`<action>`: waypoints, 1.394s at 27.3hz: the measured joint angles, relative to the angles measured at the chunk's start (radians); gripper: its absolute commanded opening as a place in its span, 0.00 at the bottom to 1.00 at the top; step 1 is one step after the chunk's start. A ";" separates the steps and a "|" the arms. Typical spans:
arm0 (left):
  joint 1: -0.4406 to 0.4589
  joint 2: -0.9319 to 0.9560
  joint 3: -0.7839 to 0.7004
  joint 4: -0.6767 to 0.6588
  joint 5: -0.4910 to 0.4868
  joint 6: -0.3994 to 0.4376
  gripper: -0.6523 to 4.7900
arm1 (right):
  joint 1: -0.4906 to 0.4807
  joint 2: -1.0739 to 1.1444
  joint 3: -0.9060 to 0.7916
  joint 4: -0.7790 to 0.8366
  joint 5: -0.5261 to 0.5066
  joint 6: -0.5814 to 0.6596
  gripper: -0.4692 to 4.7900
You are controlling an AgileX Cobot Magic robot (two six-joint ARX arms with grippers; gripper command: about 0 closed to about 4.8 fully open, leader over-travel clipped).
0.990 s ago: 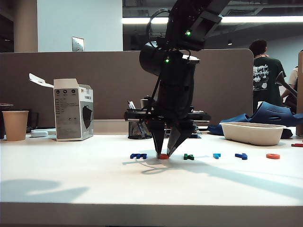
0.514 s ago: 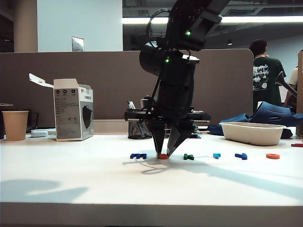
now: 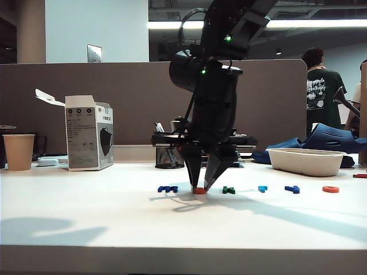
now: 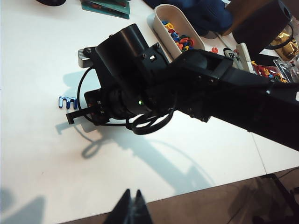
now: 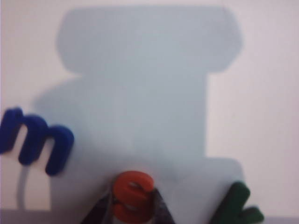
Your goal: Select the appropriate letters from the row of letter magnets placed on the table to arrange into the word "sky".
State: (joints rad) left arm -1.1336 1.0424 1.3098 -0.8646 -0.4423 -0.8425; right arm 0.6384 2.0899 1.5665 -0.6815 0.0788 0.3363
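Note:
The row of letter magnets lies on the white table (image 3: 114, 217): a dark blue m (image 3: 167, 188), an orange-red s (image 3: 199, 190), a green k (image 3: 229, 189), a light blue letter (image 3: 262, 188), a dark blue y (image 3: 292, 188) and an orange-red o (image 3: 330, 189). My right gripper (image 3: 199, 186) points straight down at the table, shut on the s (image 5: 134, 196), with a fingertip pressed to each of its sides. The m (image 5: 37, 140) and the k (image 5: 238, 205) lie on either side of it. My left gripper (image 4: 132, 191) is shut and empty, over the table's front edge, away from the m (image 4: 67, 101).
A paper cup (image 3: 18, 152) and a white carton (image 3: 89, 133) stand at the back left. A mesh pen holder (image 3: 168, 157) is behind the right arm. A white tray (image 3: 307, 161) holding more letters (image 4: 180, 35) sits at the back right.

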 measured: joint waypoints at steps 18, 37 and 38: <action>0.000 0.000 0.000 0.000 0.000 0.000 0.11 | 0.076 -0.031 -0.006 -0.182 -0.026 0.126 0.26; 0.000 0.000 0.000 0.000 0.000 0.000 0.11 | 0.164 -0.032 -0.006 -0.255 -0.013 0.262 0.26; 0.000 0.000 0.000 0.000 0.000 0.000 0.11 | 0.165 -0.032 -0.006 -0.255 -0.013 0.262 0.26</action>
State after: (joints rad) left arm -1.1336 1.0424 1.3098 -0.8646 -0.4423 -0.8425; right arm 0.8032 2.0575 1.5604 -0.9367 0.0654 0.5983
